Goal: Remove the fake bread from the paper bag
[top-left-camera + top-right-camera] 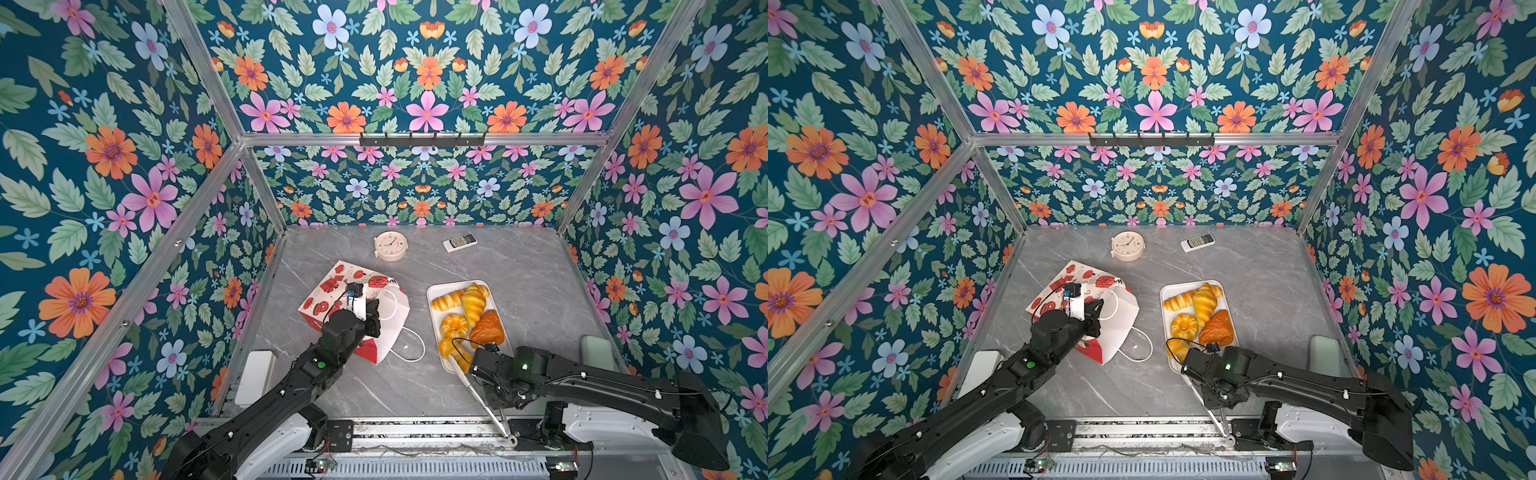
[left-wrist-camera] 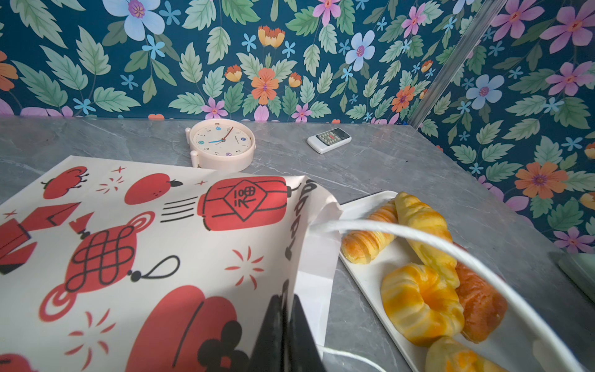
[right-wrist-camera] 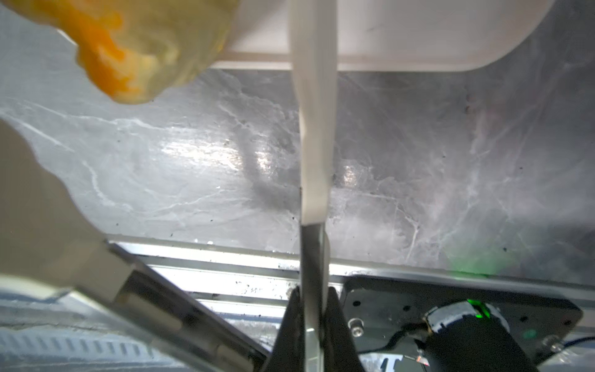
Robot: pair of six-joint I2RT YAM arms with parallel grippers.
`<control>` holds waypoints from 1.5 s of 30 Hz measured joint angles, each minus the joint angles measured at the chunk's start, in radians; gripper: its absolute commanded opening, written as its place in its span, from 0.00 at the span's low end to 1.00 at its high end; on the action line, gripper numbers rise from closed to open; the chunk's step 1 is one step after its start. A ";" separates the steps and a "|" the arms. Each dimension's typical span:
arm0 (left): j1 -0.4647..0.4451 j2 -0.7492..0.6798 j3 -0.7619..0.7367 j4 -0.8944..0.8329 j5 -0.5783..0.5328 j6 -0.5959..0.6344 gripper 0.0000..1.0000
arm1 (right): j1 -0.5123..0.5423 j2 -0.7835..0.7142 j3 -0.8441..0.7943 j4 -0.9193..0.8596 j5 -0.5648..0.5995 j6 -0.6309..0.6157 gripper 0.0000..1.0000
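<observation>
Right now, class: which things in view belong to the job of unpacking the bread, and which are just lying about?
Job in hand: bag, bread, tray, tongs.
Lying about: clock, remote.

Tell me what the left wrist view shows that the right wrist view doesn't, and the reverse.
Only left wrist: the left gripper shut on the paper bag at its edge, plus the clock and the remote. Only right wrist: the right gripper shut on one arm of the tongs. Both: the white tray, fake bread and the grey table.
</observation>
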 measured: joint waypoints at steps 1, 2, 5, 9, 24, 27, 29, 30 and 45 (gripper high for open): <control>0.000 0.002 0.000 0.002 0.000 0.000 0.08 | 0.000 -0.012 0.008 -0.012 -0.001 0.000 0.00; 0.000 0.002 0.000 0.003 0.000 0.000 0.08 | 0.000 -0.027 0.019 -0.026 -0.001 0.000 0.00; 0.000 0.002 0.000 0.007 0.000 0.000 0.08 | 0.000 -0.064 0.069 -0.062 0.001 0.000 0.00; 0.000 0.000 0.000 0.007 0.000 0.000 0.08 | -0.026 -0.072 0.147 -0.091 0.029 -0.009 0.00; 0.000 -0.043 -0.010 0.004 -0.001 0.000 0.08 | -0.601 0.061 0.299 0.022 0.097 -0.277 0.00; 0.000 -0.044 -0.014 0.007 -0.001 0.000 0.08 | -0.766 0.116 0.320 0.107 0.075 -0.348 0.00; 0.000 -0.041 -0.014 0.007 -0.001 0.000 0.08 | -0.856 0.180 0.351 0.153 0.076 -0.388 0.00; 0.000 -0.039 -0.014 0.008 -0.001 0.000 0.08 | -0.896 0.225 0.373 0.172 0.078 -0.412 0.00; 0.000 -0.053 -0.021 0.021 0.016 -0.004 0.08 | -1.184 0.891 0.658 0.325 0.079 -0.580 0.18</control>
